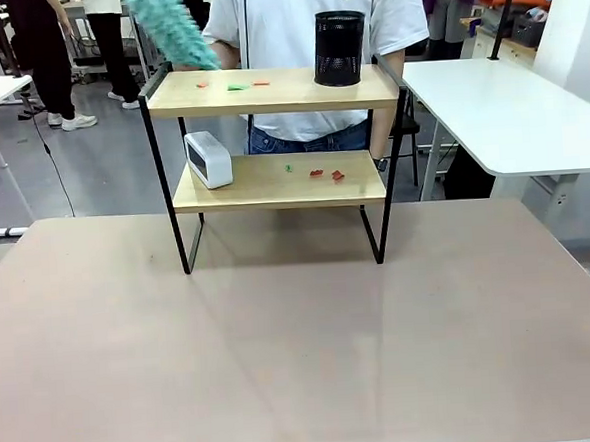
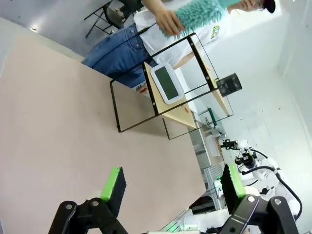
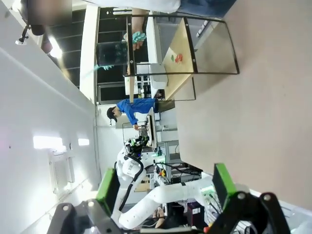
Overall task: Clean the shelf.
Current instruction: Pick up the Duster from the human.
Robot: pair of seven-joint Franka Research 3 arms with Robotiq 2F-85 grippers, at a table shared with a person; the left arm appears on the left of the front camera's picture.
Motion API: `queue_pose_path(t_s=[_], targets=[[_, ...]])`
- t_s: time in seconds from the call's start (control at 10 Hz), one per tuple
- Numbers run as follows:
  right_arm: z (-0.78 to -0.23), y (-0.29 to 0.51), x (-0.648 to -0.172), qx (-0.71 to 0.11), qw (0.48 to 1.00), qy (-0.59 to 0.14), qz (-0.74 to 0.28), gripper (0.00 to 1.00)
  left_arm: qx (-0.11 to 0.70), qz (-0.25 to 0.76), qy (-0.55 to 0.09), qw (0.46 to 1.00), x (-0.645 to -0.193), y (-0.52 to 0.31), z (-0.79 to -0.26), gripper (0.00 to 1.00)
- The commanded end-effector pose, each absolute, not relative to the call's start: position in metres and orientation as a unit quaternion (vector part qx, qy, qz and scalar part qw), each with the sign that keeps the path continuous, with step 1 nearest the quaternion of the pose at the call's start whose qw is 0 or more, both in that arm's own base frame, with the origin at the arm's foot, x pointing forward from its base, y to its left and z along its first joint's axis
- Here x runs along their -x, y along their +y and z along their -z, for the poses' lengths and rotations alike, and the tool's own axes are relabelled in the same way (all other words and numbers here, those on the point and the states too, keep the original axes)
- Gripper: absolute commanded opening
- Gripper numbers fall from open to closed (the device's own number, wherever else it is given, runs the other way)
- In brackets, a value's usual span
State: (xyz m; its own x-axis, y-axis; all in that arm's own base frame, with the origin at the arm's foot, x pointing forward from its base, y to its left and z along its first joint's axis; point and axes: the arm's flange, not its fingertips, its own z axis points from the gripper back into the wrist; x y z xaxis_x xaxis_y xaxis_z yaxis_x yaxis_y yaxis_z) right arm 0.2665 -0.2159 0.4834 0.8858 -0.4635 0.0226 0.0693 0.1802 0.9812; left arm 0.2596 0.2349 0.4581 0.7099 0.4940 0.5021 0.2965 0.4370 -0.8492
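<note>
One shelf [image 1: 287,93] [image 2: 183,114] [image 3: 179,78] upright at the middle of the worktop's [image 1: 304,361] far edge, long axis along that edge, well ahead of both pincers: left pincer [image 2: 172,181] and right pincer [image 3: 165,185] spread wide, nothing held. Two boards: upper with one black mesh cup [image 1: 340,48] at its right end and three small scraps [image 1: 237,85], lower with one white clock [image 1: 208,159] at its left end and three scraps [image 1: 315,173]. One teal duster [image 1: 168,23] in a person's hand [image 2: 168,22] above the upper board's left end.
</note>
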Motion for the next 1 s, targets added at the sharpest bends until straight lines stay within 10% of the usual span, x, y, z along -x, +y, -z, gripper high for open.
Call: queue_pose_path(t_s=[0.0, 0.9], targets=[[-0.48, -0.218, -0.27, -0.614, 0.754, -0.168, 0.165, 1.0, 0.525, -0.059, -0.393, 0.753, -0.258, 0.239, -0.457, 1.0], [-0.48, -0.218, -0.27, -0.614, 0.754, -0.168, 0.165, 1.0, 0.523, -0.104, -0.376, 0.758, -0.284, 0.239, -0.477, 1.0]])
